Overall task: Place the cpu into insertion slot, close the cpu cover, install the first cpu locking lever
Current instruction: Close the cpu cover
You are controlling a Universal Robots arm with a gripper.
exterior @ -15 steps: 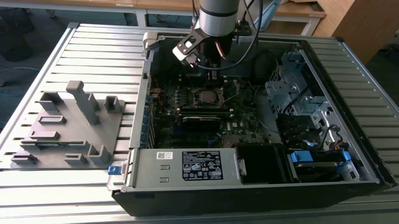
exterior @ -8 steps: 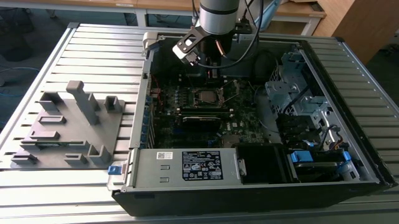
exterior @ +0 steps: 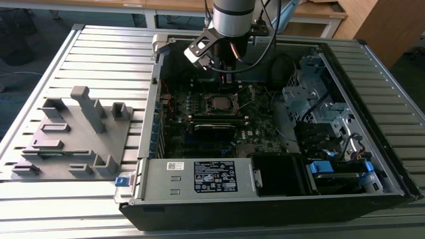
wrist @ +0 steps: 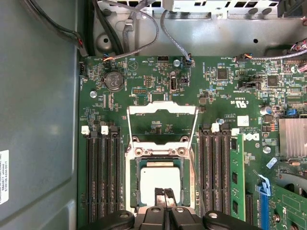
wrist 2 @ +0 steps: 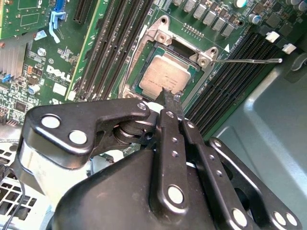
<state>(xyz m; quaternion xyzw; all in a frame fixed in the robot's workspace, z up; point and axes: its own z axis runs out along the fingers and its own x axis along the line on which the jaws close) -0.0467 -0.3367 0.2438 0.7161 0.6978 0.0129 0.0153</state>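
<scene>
I am looking at a slatted metal table (exterior: 99,55) that carries an open desktop computer case (exterior: 265,209), with a grey plastic fixture (exterior: 73,144) lying well off to one side of the claw. The robot arm (exterior: 232,17) reaches down into the case, and the green motherboard (wrist: 144,76) lies flat beneath the claw. In the first wrist view, banks of black memory slots (wrist: 100,177) run along both sides of the socket under the claw. The claw (wrist: 164,194) has its two black fingers pressed together, and I see nothing held between them. They hang over the near edge of the socket; I cannot tell whether they touch it. The cpu cover (wrist: 162,109), a thin silver frame, is swung open and lies beyond the fingertips on the far side of the socket. The cpu (wrist: 153,177) sits square in the socket, directly below the fingertips. A thin wire locking lever (wrist 2: 247,61) juts from a socket corner, across the memory slots and away from the claw.
</scene>
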